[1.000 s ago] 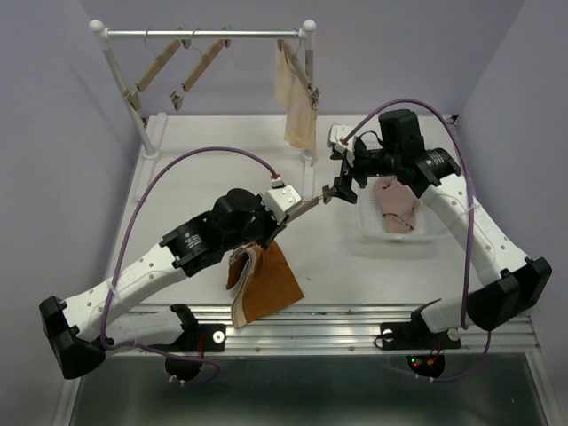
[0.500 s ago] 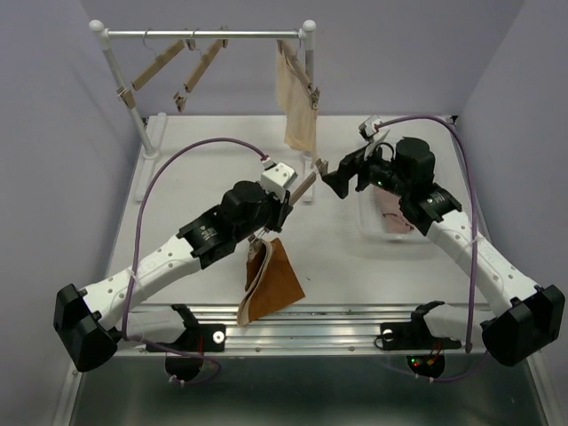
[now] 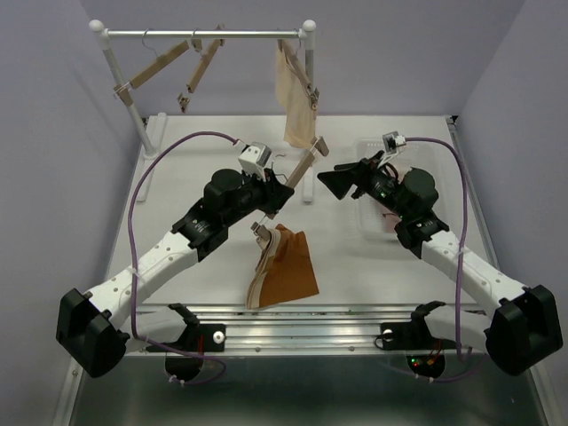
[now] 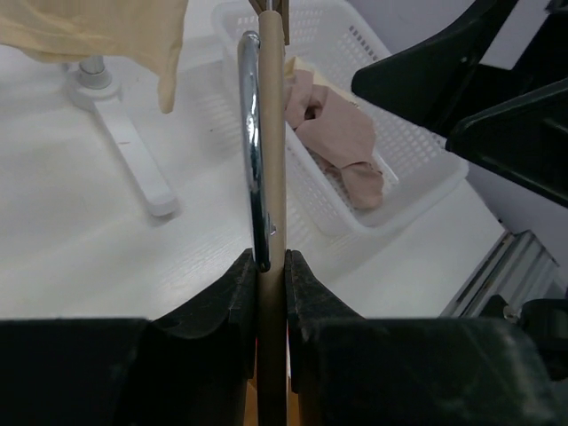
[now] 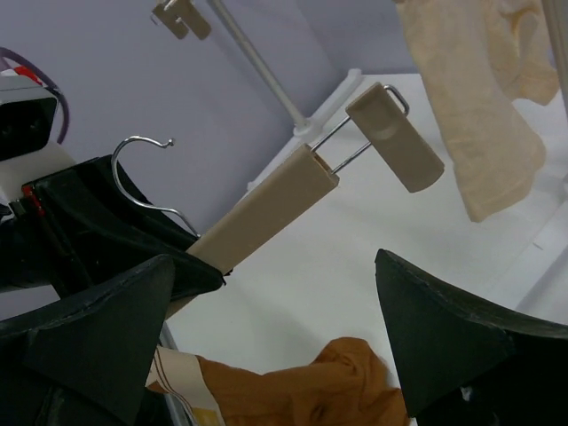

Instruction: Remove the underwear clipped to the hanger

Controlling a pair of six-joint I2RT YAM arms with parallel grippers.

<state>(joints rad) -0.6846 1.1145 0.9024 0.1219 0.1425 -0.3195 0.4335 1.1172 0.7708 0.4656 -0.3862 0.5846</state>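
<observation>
The rust-brown underwear (image 3: 286, 268) hung low over the table (image 3: 169, 186), nearest the front edge, its top at the lower end of the wooden hanger (image 3: 300, 173) (the clip there was visible). The left gripper (image 4: 271, 266) was clamped on the hanger's bar. The right gripper (image 3: 342, 180) gaped wide beside the hanger's free upper clip (image 5: 395, 138). Beyond, the pinkish-beige underwear (image 4: 342, 133) lay in the white basket (image 4: 417, 169), and the cream underwear (image 3: 297, 98) hung on the rack (image 3: 204, 35).

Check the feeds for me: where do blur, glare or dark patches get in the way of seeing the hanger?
Top external: even light, soft shadows, hanger sharp. Left wrist: hanger crisp, a bright glint on its metal rod; the left gripper dark and soft-edged. Right wrist: clip sharp, the right gripper only blurred black silhouettes.
</observation>
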